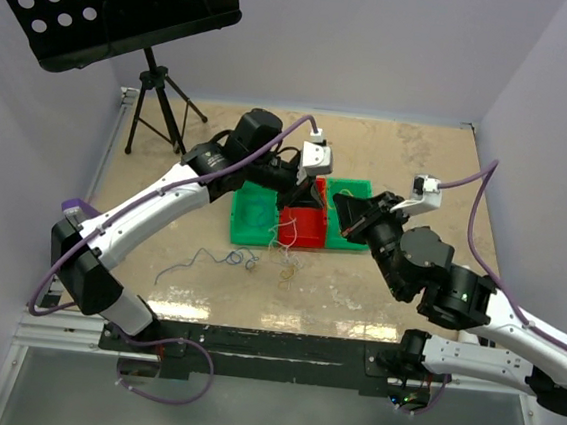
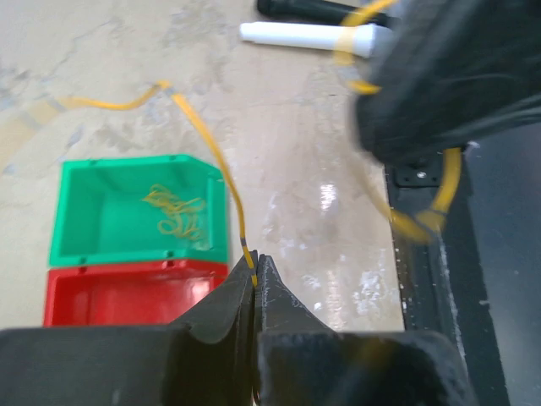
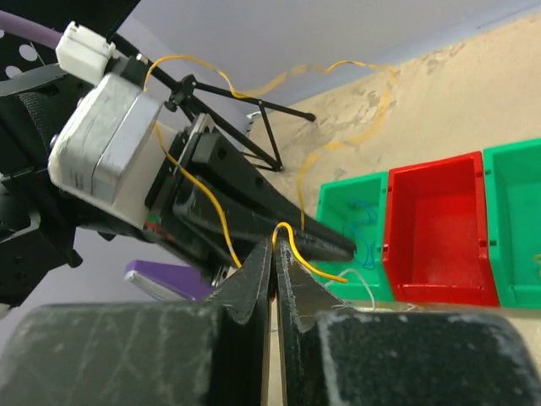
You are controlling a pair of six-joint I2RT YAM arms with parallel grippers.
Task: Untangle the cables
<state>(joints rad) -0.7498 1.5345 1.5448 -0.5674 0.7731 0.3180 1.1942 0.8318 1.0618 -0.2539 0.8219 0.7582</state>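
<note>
A thin yellow cable point(image 2: 242, 237) is pinched at the tips of my left gripper point(image 2: 254, 269), which is shut on it, and runs off through the air. My right gripper point(image 3: 275, 241) is shut on the same yellow cable point(image 3: 282, 225), which arches over its tips just in front of the left gripper point(image 3: 254, 199). In the top view the left gripper point(image 1: 317, 194) and the right gripper point(image 1: 343, 216) meet above the bins. A blue cable point(image 1: 214, 258) and a small white and gold tangle point(image 1: 284, 261) lie on the table in front of the bins.
A green bin point(image 1: 253, 217), a red bin point(image 1: 304, 230) and a second green bin point(image 1: 354, 194) stand side by side. One green bin holds yellow wires point(image 2: 176, 211), the other blue wires point(image 3: 362, 222). A music stand point(image 1: 113, 0) on a tripod stands at the back left.
</note>
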